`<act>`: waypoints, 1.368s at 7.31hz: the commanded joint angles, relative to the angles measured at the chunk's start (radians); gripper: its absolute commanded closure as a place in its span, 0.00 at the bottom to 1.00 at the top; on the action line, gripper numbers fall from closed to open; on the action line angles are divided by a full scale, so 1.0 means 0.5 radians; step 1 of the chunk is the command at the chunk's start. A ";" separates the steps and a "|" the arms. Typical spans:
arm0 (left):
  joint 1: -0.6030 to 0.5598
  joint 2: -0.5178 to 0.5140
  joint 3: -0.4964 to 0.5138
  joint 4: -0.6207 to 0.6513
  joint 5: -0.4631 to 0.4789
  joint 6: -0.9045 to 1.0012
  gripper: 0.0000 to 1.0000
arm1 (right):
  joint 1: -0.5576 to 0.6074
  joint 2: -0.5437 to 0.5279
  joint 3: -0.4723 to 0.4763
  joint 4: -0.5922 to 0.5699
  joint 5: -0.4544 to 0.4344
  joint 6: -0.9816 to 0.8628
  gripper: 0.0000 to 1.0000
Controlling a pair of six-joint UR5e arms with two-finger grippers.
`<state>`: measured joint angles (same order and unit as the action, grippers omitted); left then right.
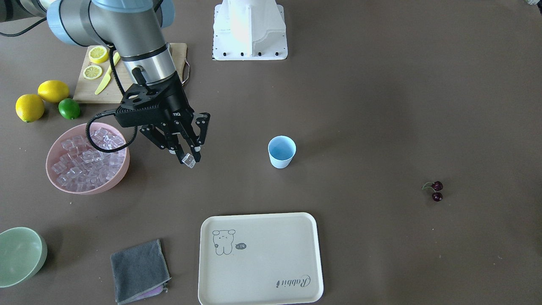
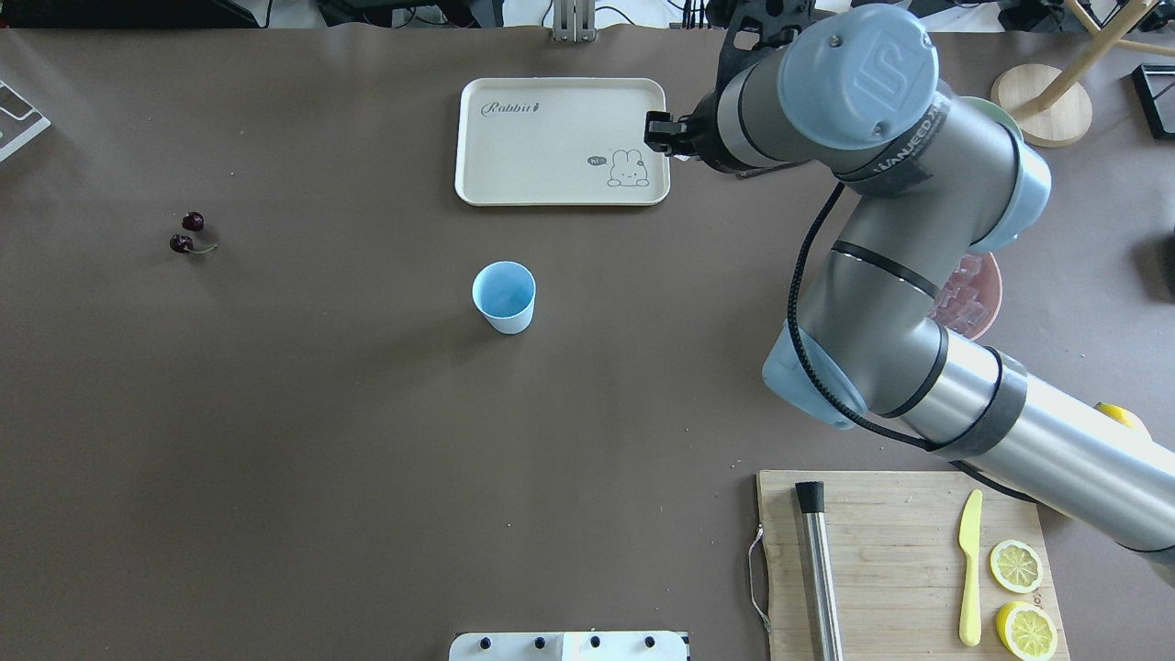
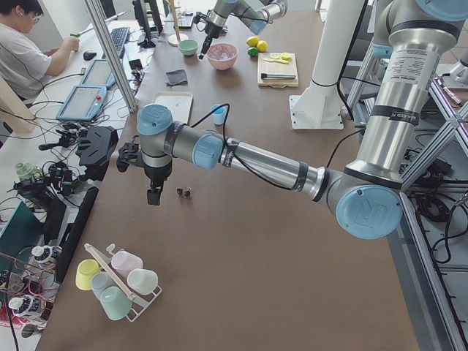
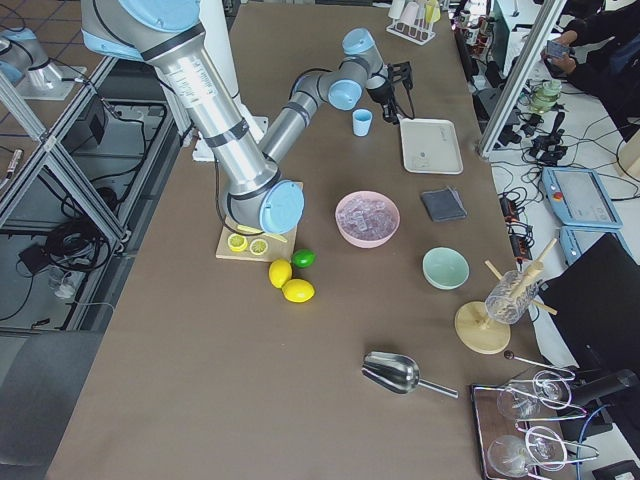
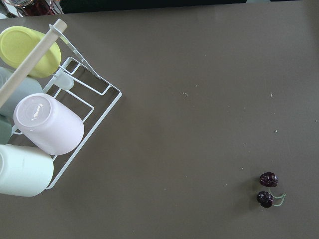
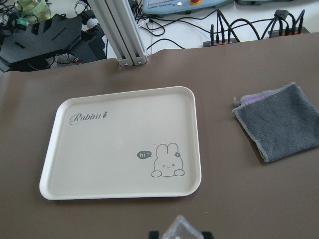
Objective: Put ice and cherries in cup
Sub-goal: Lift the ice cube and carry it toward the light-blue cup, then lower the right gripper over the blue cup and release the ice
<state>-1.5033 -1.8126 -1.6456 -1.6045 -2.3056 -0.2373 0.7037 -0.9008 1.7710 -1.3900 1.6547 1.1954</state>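
Observation:
My right gripper point(image 1: 186, 157) is shut on one clear ice cube point(image 1: 189, 161), held above the table between the pink bowl point(image 1: 120, 169) of ice point(image 1: 84, 161) and the pale blue cup point(image 1: 281, 151). The cube's top shows at the bottom edge of the right wrist view point(image 6: 182, 230). The cup point(image 2: 504, 296) stands upright and looks empty. The cherries point(image 1: 435, 190) lie on the table far from the cup, also in the left wrist view point(image 5: 268, 189). My left gripper point(image 3: 154, 194) hangs above the table beside the cherries point(image 3: 184, 192); I cannot tell if it is open.
A cream tray point(image 1: 260, 258) and a grey cloth point(image 1: 139, 271) lie at the table's far edge. A pale green bowl point(image 1: 19, 254), two lemons point(image 1: 42, 99), a lime point(image 1: 69, 109) and a cutting board point(image 1: 84, 91) surround the pink bowl. A cup rack point(image 5: 45, 124) stands near the left arm.

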 commanded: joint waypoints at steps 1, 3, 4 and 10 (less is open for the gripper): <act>0.000 -0.001 -0.007 0.000 0.000 0.002 0.02 | -0.186 0.141 -0.221 0.131 -0.243 0.121 1.00; 0.009 -0.004 -0.004 0.000 0.000 0.002 0.02 | -0.321 0.221 -0.360 0.243 -0.287 0.131 1.00; 0.009 -0.004 -0.004 0.000 0.000 0.002 0.02 | -0.364 0.243 -0.367 0.243 -0.291 0.128 1.00; 0.006 0.036 0.002 -0.021 0.000 0.002 0.02 | -0.478 0.369 -0.673 0.574 -0.263 0.125 1.00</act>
<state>-1.4989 -1.8016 -1.6442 -1.6071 -2.3056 -0.2362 0.4761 -0.7223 1.4422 -1.1100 1.5226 1.2548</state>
